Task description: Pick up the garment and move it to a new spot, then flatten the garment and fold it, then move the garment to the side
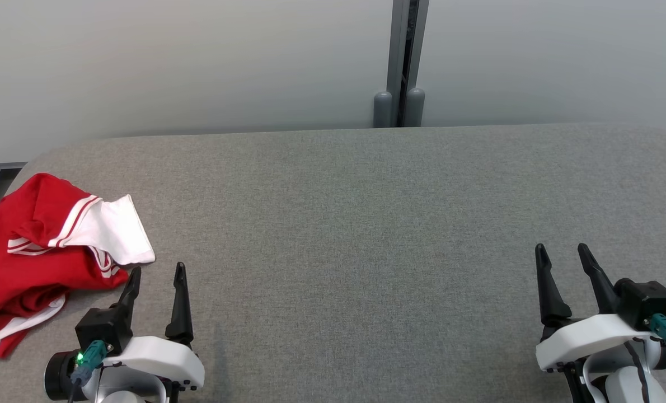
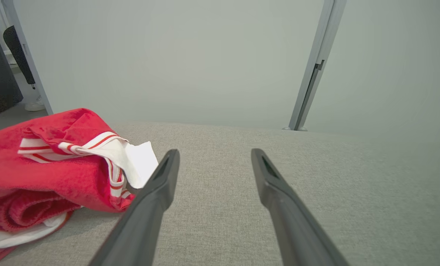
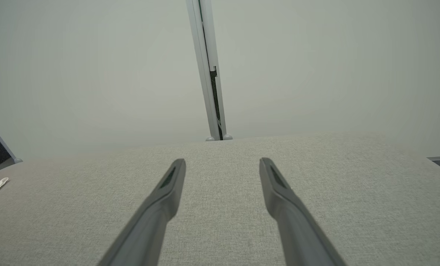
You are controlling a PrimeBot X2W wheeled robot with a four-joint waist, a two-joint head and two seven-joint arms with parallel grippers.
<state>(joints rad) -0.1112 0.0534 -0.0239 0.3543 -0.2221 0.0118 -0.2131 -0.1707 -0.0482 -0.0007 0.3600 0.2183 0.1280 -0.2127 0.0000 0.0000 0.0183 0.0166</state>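
Red-and-white garment [image 1: 31, 252] lies crumpled beside left gripper [image 1: 158, 267]; fingers [image 1: 180, 305] wide and empty on it and right gripper [image 1: 561, 247].

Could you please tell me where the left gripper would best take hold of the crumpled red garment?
Probably the bunched red fold under the white flap of the garment. The fold stands up thick off the grey surface, while the flap lies thin. Come in from the side facing the middle of the table, where the open left gripper sits just beside it.

On the table [image 1: 366, 224], the garment [image 1: 31, 252] lies far left, perhaps overhanging, beside the left gripper [image 1: 158, 267].
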